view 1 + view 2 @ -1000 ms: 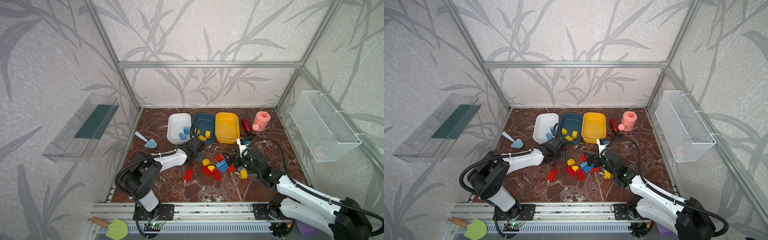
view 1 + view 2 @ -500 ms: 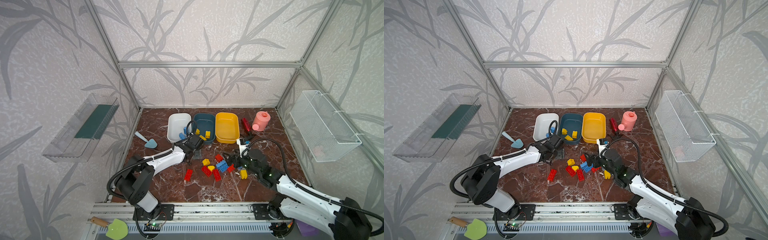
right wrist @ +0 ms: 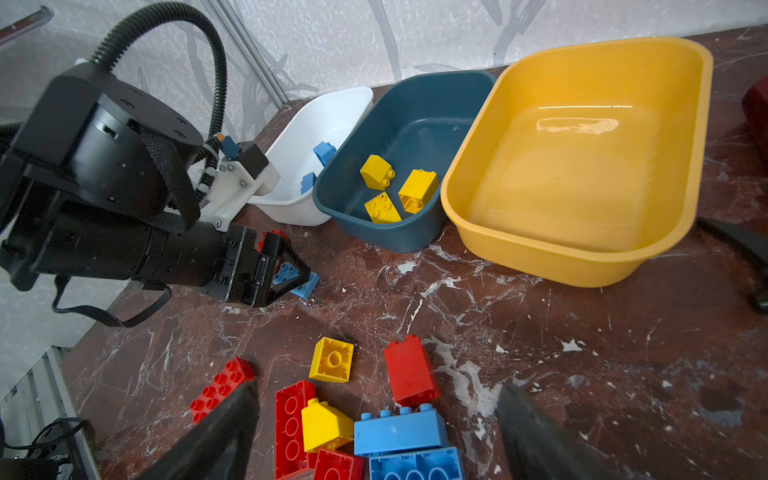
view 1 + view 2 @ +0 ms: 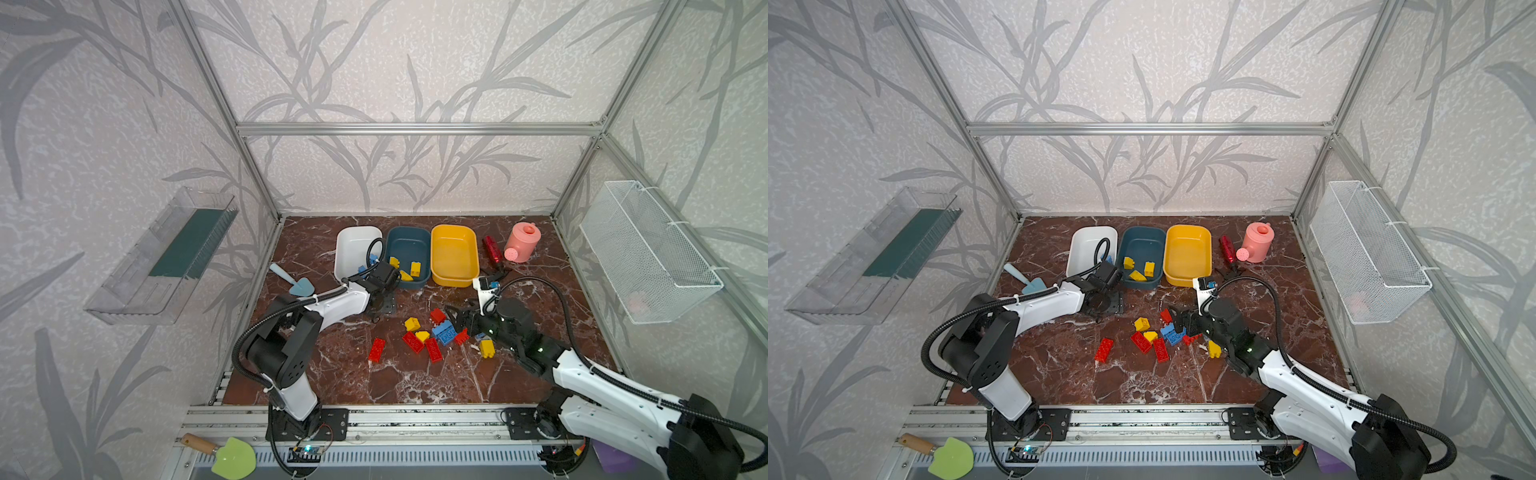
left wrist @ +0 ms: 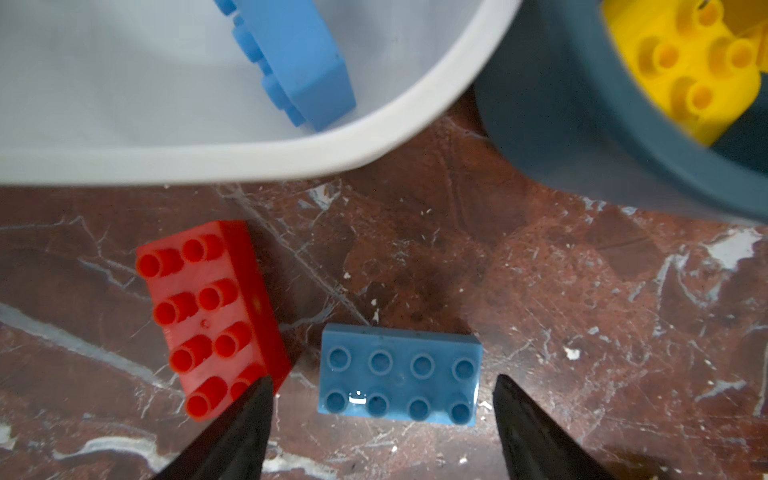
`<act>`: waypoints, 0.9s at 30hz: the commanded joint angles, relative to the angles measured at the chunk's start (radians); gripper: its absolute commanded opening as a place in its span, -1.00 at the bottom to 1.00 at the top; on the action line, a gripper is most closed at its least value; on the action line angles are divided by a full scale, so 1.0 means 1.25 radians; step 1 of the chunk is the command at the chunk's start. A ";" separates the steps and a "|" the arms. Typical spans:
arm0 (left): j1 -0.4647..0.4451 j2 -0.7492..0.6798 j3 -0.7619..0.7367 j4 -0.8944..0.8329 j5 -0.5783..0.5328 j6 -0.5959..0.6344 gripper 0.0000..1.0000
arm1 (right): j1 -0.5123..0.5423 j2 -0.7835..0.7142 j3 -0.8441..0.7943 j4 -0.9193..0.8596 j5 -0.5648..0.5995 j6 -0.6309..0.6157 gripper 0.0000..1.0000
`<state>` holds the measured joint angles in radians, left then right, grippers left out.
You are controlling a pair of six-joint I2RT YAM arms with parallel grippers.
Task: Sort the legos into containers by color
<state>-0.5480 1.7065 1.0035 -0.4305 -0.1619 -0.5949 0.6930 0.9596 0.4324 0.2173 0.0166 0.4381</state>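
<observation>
Jaws of my left gripper [image 5: 382, 379] stand wide, straddling a blue brick [image 5: 399, 376] flat on the marble table [image 5: 540, 291], clear of both its ends, just on the near side of the white tub [image 5: 249, 162]. A red brick [image 5: 212, 316] lies beside it. My right gripper [image 3: 377, 385] hangs wide open, holding nothing, over the loose legos [image 3: 399, 428] mid-table. Three yellow bricks [image 3: 417, 189] sit in the teal tub [image 3: 415, 124].

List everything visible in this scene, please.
white tub: one, white, back; holds blue bricks
teal tub: one, teal, back; holds three yellow bricks
yellow tub: one, yellow, back; empty
loose bricks: about twelve, red, yellow, blue, centre
red tool: one, red, back right
watering can: one, pink, back right
trowel: one, blue, left
wire basket: one, white, right wall
clear tray: one, clear, left wall
left gripper: one, black, open over blue brick
right gripper: one, black, open, centre
</observation>
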 commanded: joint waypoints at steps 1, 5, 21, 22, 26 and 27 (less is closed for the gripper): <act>0.004 0.024 0.013 0.005 0.025 0.013 0.64 | 0.002 0.005 -0.004 0.015 -0.006 0.003 0.81; 0.003 0.025 0.011 0.008 0.022 0.011 0.61 | 0.002 0.008 -0.005 0.016 -0.005 0.003 0.81; -0.004 0.033 -0.007 0.027 0.050 -0.018 0.38 | 0.002 0.005 -0.004 0.015 -0.009 0.004 0.81; -0.003 0.034 -0.006 0.028 0.051 -0.017 0.39 | 0.002 0.005 -0.004 0.015 -0.009 0.004 0.81; -0.003 0.044 0.002 0.025 0.062 -0.013 0.52 | 0.002 0.004 -0.004 0.014 -0.009 0.004 0.81; -0.004 0.047 0.003 0.024 0.063 -0.013 0.54 | 0.002 0.004 -0.004 0.013 -0.009 0.004 0.81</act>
<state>-0.5499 1.7432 1.0061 -0.3920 -0.0933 -0.6044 0.6930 0.9714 0.4324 0.2192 0.0162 0.4408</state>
